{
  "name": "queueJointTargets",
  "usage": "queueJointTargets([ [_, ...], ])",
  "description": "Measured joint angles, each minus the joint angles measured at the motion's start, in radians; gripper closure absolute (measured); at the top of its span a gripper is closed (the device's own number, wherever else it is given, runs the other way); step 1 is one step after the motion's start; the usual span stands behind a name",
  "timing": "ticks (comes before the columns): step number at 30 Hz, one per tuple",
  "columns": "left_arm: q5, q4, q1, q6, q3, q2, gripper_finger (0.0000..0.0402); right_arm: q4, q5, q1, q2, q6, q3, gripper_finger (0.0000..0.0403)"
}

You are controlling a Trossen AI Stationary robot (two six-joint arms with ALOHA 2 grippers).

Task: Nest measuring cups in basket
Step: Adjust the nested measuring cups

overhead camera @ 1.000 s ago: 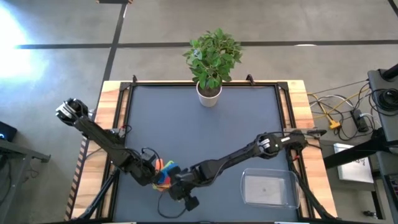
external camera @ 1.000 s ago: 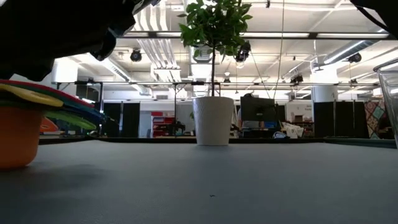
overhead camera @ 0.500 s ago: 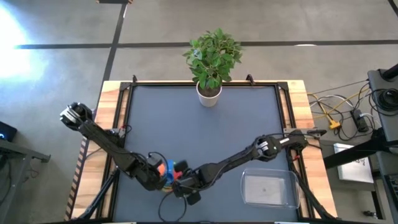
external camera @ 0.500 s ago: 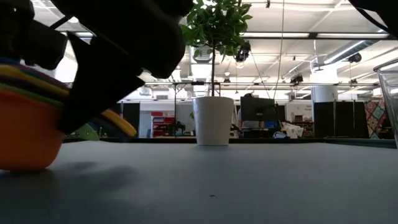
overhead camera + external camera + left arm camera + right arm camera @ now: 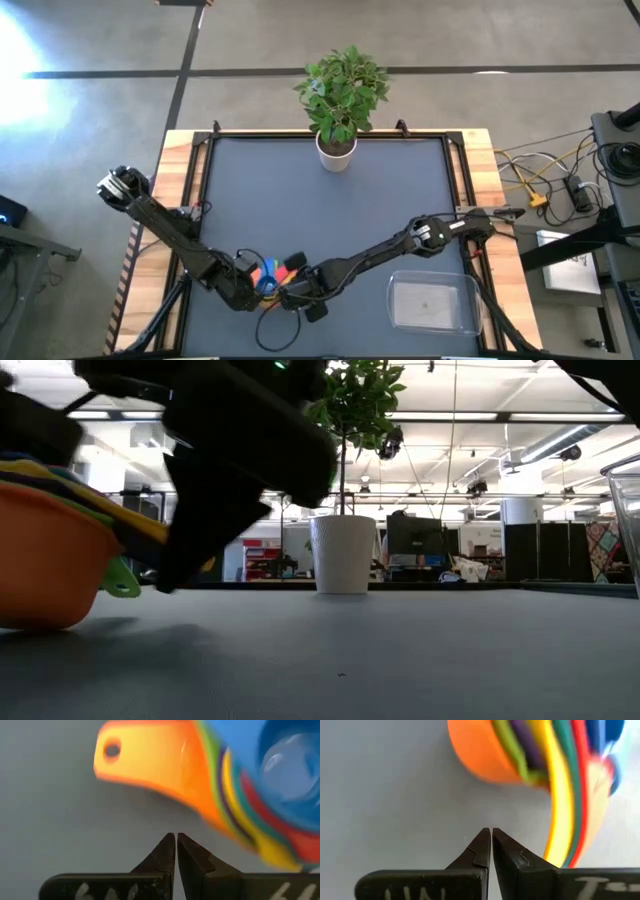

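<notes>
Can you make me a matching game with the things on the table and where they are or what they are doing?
Things:
1. stack of cups
2. clear tray
3. plant pot
4. left hand

Places or states:
A. at the table's far edge, in the middle
B. shut, holding nothing, next to the cups
C. near the table's front edge, between the two arms
D. empty, at the front right corner of the table

Right pairs: 1-C, 2-D, 3-A, 4-B

grey table (image 5: 330, 200), nested measuring cups (image 5: 268, 276), basket (image 5: 433, 303), plant pot (image 5: 336, 152)
</notes>
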Motion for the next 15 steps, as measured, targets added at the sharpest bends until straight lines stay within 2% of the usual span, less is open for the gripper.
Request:
queueJointTargets([
  [4, 0.006, -0.005, -0.055, -0.058, -0.001, -0.016, 0.04, -0.03, 0.006, -0.002, 0.0, 0.0, 0.0, 0.0394],
  [8, -0.032, -0.031, -0.091, -0.112, -0.011, -0.033, 0.04, -0.027, 0.017, -0.009, -0.003, -0.001, 0.0, 0.0394],
  [15, -0.047, -0.013, -0.07, -0.107, -0.069, -0.037, 0.04, -0.025, 0.017, -0.033, -0.009, -0.017, 0.008, 0.0394],
])
